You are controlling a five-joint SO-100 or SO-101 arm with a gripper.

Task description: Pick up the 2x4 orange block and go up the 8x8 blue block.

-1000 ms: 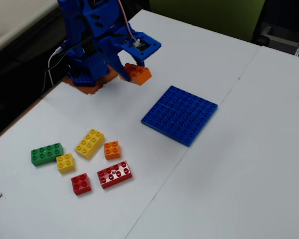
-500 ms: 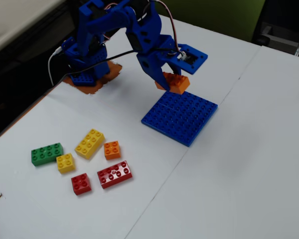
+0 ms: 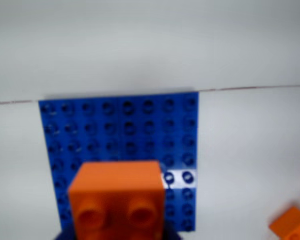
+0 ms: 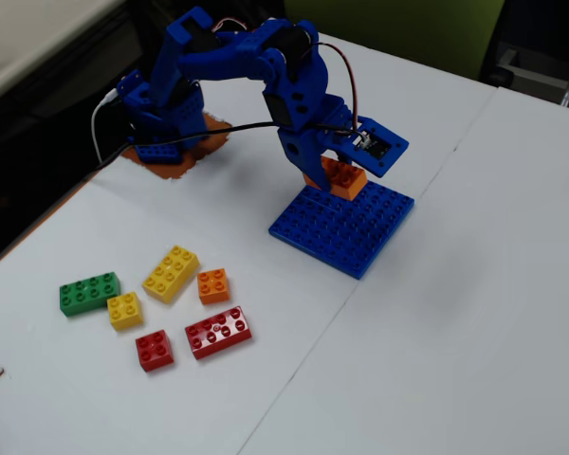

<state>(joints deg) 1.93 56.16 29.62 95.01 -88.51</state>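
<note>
Swung from my base over to the 8x8 blue block point(image 4: 343, 225); gripper point(image 4: 336, 176) clamped on the 2x4 orange block point(image 4: 339, 177), just above its far edge. Placing next.

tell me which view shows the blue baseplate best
The fixed view: the whole 8x8 blue block lies in sight, only its far edge partly behind the tool. The wrist view has the 2x4 orange block covering its lower part.

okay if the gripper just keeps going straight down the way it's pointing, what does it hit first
Most likely the large flat blue studded baseplate. The gripper points down over its far edge, holding the orange rectangular brick, so that brick's underside would probably touch first. The remaining height is unclear.
</note>
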